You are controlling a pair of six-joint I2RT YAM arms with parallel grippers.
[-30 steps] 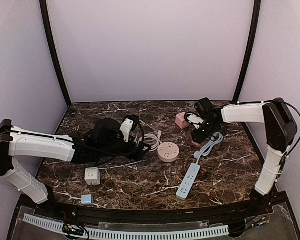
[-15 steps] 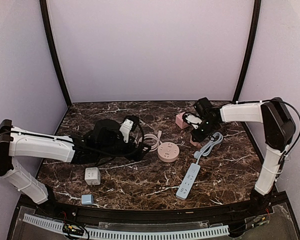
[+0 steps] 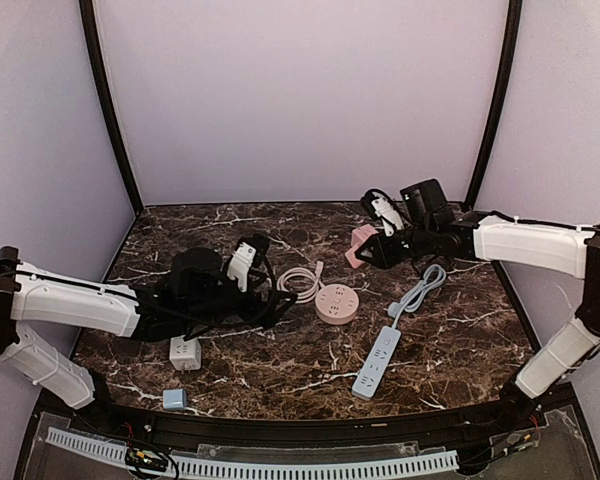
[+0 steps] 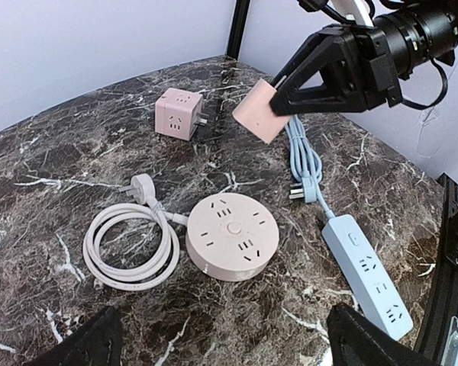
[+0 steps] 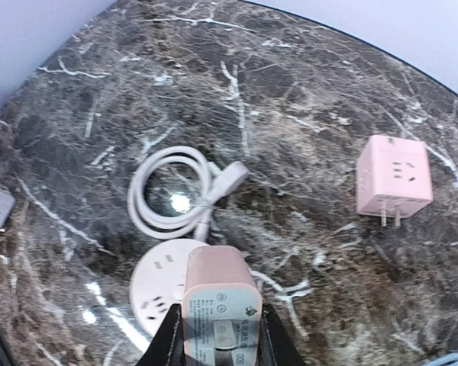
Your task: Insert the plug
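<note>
My right gripper [image 3: 372, 248] is shut on a pink plug block [image 3: 356, 250], held in the air above the table's back right. In the right wrist view the plug [image 5: 217, 301] sits between the two dark fingers [image 5: 170, 339], label side toward the camera. Below it lies the round pink socket [image 5: 154, 284]. The left wrist view shows the held plug [image 4: 259, 114] tilted above the table, beyond the round socket [image 4: 232, 236]. My left gripper [image 3: 268, 302] stands open, raised over the marble just left of the round socket [image 3: 337, 302], nothing between its fingers.
A pink cube socket [image 4: 179, 113] lies at the back, prongs sideways. A white coiled cable [image 3: 298, 282] lies beside the round socket. A blue power strip [image 3: 377, 362] with its cord runs along the right. A white cube adapter [image 3: 185, 352] and a small blue adapter [image 3: 175, 399] lie front left.
The right gripper has shut on the pink plug, lifted it off the table and swung it left and up. The left arm has drawn back slightly to the left.
</note>
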